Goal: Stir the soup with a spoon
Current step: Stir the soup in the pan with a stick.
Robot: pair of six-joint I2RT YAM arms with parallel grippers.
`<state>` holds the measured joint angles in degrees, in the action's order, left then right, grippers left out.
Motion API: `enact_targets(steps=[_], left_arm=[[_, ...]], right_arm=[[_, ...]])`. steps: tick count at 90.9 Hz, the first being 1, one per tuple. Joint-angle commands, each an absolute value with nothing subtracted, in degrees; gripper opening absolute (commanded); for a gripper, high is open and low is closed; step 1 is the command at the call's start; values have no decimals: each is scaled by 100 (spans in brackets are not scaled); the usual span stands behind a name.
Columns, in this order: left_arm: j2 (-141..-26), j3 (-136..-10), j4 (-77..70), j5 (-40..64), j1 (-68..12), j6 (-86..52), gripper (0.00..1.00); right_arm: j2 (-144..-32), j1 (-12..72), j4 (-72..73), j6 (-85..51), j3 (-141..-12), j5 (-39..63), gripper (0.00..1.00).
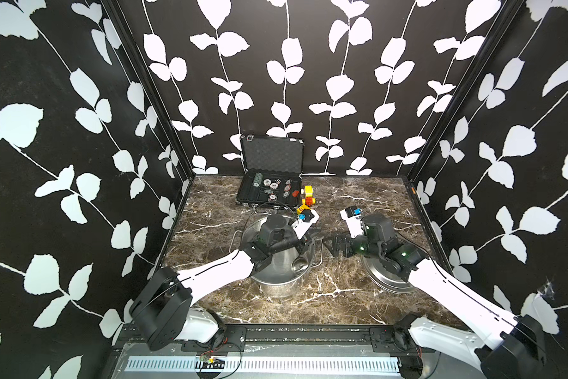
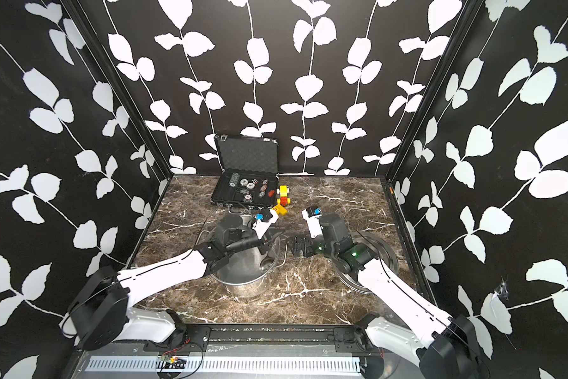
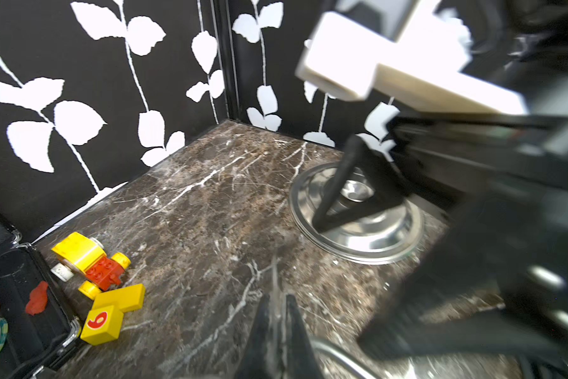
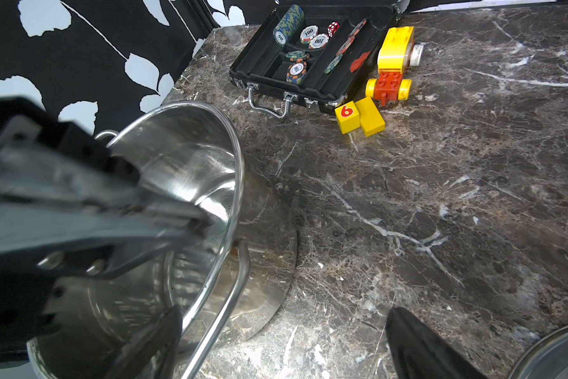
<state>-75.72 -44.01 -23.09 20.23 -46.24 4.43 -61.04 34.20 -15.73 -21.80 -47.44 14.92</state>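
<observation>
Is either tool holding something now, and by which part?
The left tool, shut above the pot, seems to pinch the spoon by its handle's upper end. The right tool is open, empty.

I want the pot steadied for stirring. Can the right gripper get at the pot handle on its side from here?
Probably yes. The right gripper is open beside the handle of the pot, with only bare table between. The left gripper sits higher, over the rim.
</observation>
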Motion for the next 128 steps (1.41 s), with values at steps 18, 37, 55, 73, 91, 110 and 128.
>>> enact_targets(steps=[18,37,55,73,91,110,128], left_arm=[[-6099,-3528,-1291,1955,-4711,564,0],[-5050,-2999,-664,1061,-4717,383,0],[-4529,-2828,-354,-729,-4693,257,0],[-4465,-2832,-473,-1565,-4343,7,0],[-4671,-2930,-932,-1673,-3704,-121,0],[-5513,-3480,-1329,-1777,-3599,142,0],[-6480,-4151,-1492,-1132,-3586,432,0]], right_arm=[[-6291,3481,-1356,-2197,-4729,1502,99],[-6376,3500,-1313,-2202,-4755,1528,99],[-6453,3539,-1280,-2208,-4805,1550,99],[-6395,3568,-1359,-2180,-4828,1503,99],[-6303,3577,-1389,-2188,-4780,1458,99],[-6295,3577,-1431,-2146,-4824,1470,99],[-6261,3577,-1578,-2075,-4893,1447,99]])
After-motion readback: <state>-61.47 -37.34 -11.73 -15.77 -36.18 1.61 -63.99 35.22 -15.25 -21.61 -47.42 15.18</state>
